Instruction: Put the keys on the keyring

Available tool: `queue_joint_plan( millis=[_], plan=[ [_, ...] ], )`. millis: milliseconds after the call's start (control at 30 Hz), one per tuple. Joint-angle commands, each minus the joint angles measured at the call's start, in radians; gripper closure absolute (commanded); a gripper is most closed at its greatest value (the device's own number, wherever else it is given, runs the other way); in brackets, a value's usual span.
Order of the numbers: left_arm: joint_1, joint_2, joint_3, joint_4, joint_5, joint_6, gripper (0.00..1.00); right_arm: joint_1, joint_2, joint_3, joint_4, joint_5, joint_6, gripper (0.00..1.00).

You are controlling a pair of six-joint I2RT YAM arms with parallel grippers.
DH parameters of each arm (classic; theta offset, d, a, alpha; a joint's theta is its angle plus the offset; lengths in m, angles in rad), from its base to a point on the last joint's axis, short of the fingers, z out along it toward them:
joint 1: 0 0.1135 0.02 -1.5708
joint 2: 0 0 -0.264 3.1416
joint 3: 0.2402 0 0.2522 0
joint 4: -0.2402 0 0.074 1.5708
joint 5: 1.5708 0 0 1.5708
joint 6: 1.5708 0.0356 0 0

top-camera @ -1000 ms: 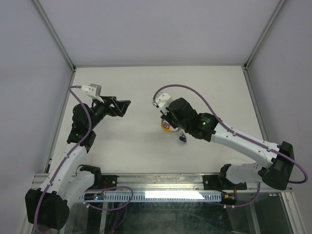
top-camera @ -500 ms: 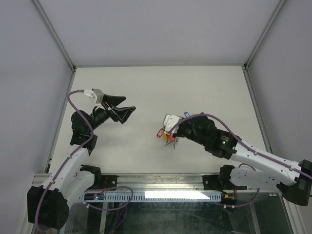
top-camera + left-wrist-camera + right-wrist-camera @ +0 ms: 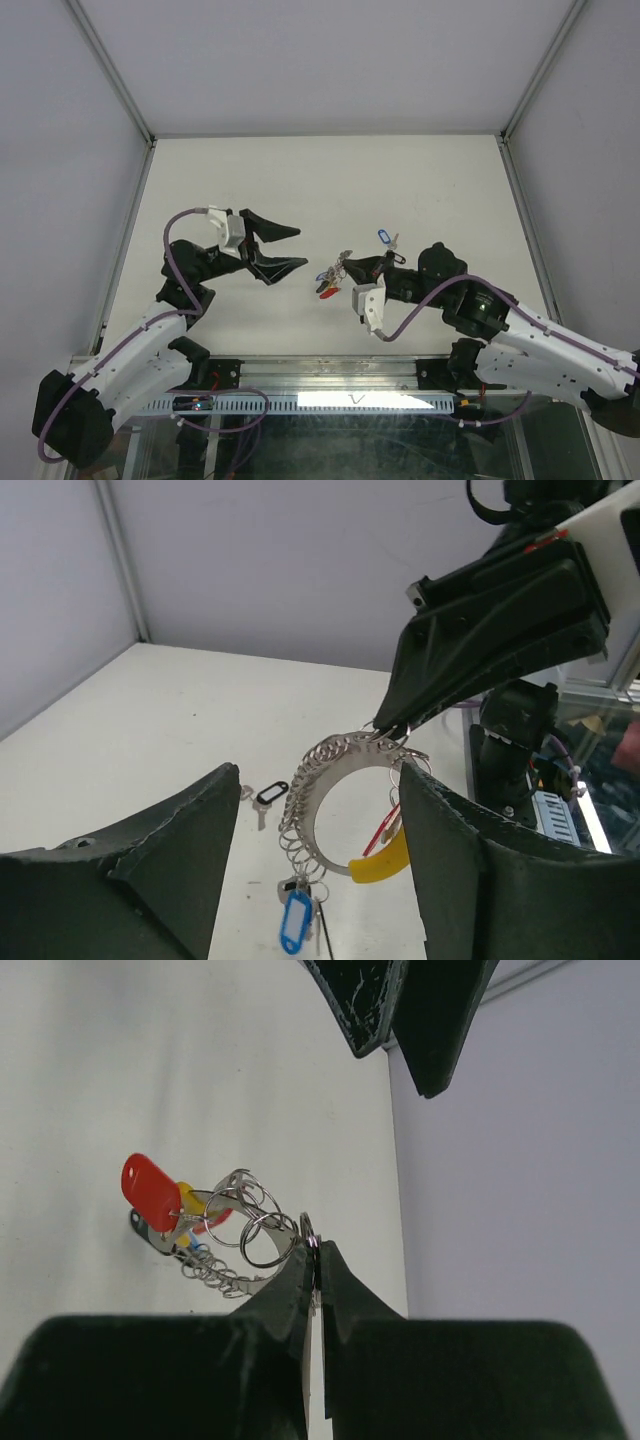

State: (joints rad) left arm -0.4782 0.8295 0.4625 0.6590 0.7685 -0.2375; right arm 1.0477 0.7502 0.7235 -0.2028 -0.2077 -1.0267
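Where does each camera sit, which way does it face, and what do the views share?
Top external: fixed above and behind the robot, looking down on the table; left gripper and right gripper both show.
Left wrist: looks out between its own open fingers at the keyring pinched by the right gripper.
Right wrist: looks along its own shut fingers at the keyring and keys; left gripper at the picture's top.
Shared: every view shows the keyring; each wrist view shows the other gripper.
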Motion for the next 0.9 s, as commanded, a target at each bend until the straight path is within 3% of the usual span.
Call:
queue_joint_plan(
  millis=[0, 300, 867],
  plan=[
    [-0.065, -0.048, 0.007, -0.016, -0.001, 0.140, 0.39, 0.002, -0.040, 0.008, 0.090, -0.093, -0.145, 1.00],
    [-0.175, -0.052, -0.001, -0.018, 0.056, 0.148, 0.35, 0.002, -0.057, 0.014, 0.115, -0.123, -0.234, 1.00],
    [-0.301, 0.052, -0.022, 0.045, -0.108, 0.052, 0.28, 0.003, -0.040, 0.014, 0.160, -0.115, -0.295, 1.00]
  ],
)
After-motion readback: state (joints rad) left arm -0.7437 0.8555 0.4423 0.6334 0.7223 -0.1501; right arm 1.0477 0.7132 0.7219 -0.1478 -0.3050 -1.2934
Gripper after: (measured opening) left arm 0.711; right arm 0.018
